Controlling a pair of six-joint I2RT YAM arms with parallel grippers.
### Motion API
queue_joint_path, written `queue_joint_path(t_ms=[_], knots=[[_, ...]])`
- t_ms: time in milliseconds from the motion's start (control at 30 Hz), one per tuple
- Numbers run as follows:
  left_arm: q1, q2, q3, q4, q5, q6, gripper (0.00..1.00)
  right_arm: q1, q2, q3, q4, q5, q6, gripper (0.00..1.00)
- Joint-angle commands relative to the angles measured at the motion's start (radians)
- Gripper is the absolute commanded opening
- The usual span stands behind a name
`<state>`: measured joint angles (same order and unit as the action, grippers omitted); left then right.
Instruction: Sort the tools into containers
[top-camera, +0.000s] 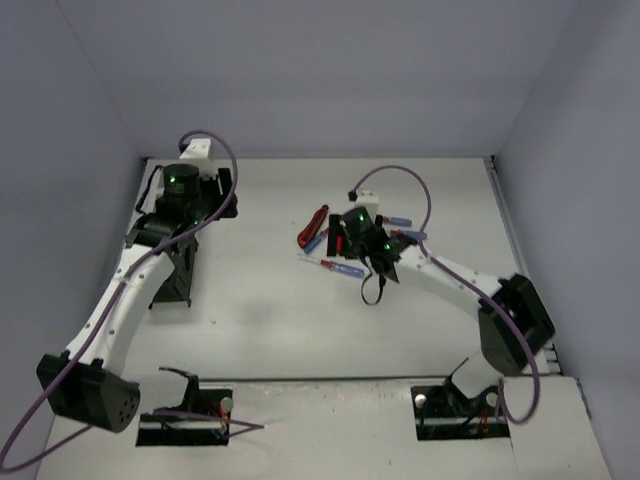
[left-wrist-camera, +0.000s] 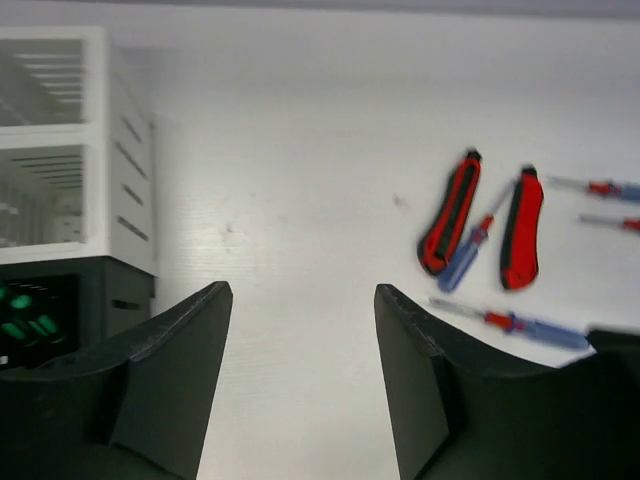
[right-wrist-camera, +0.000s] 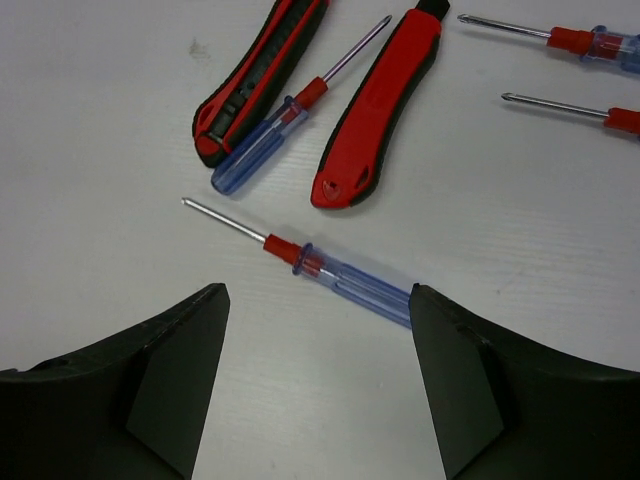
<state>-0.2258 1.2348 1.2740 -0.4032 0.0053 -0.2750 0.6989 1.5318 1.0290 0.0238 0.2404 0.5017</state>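
Observation:
Several tools lie together mid-table (top-camera: 335, 245). In the right wrist view a blue-handled screwdriver (right-wrist-camera: 340, 275) lies just beyond my open right gripper (right-wrist-camera: 317, 295), its handle end running behind the right finger (right-wrist-camera: 455, 380). Further out lie two red-and-black-handled tools (right-wrist-camera: 260, 80) (right-wrist-camera: 375, 110), with a second blue screwdriver (right-wrist-camera: 270, 140) between them. My left gripper (left-wrist-camera: 303, 300) stands open and empty over bare table beside the containers. A white container (left-wrist-camera: 120, 170) stands there, and next to it a black one (left-wrist-camera: 115, 300) holding green-handled tools (left-wrist-camera: 25, 315).
Two more thin screwdrivers (right-wrist-camera: 570, 40) (right-wrist-camera: 600, 115) lie at the far right of the pile. Grey walls close in the table (top-camera: 270, 330) on three sides. The right arm (top-camera: 510, 325) arches in from the right. A black container (top-camera: 170, 285) stands under the left arm.

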Motion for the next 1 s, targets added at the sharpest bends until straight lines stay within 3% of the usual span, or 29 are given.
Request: queue_joint_path(t_ms=[0,233,567,667,833,967], knots=[[-0.058,0.006,-0.054,-0.009,0.024,0.034,0.56,-0.038,0.161,0.156,0.002,0.088,0.082,0.72],[-0.096,0.008,-0.061,-0.014,0.044,0.023,0.57,-0.073,0.424,0.344,-0.021,0.138,0.125,0.69],[-0.098,0.011,-0.056,-0.014,0.086,0.013,0.57,-0.092,0.566,0.453,-0.103,0.167,0.166,0.59],[-0.098,0.009,-0.053,-0.013,0.101,0.008,0.57,-0.087,0.565,0.436,-0.115,0.173,0.168,0.47],[-0.099,0.021,-0.047,-0.009,0.175,-0.017,0.57,-0.086,0.525,0.375,-0.114,0.181,0.14,0.02],[-0.126,0.05,-0.027,-0.01,0.198,-0.065,0.57,-0.049,0.448,0.346,-0.096,0.242,-0.001,0.0]])
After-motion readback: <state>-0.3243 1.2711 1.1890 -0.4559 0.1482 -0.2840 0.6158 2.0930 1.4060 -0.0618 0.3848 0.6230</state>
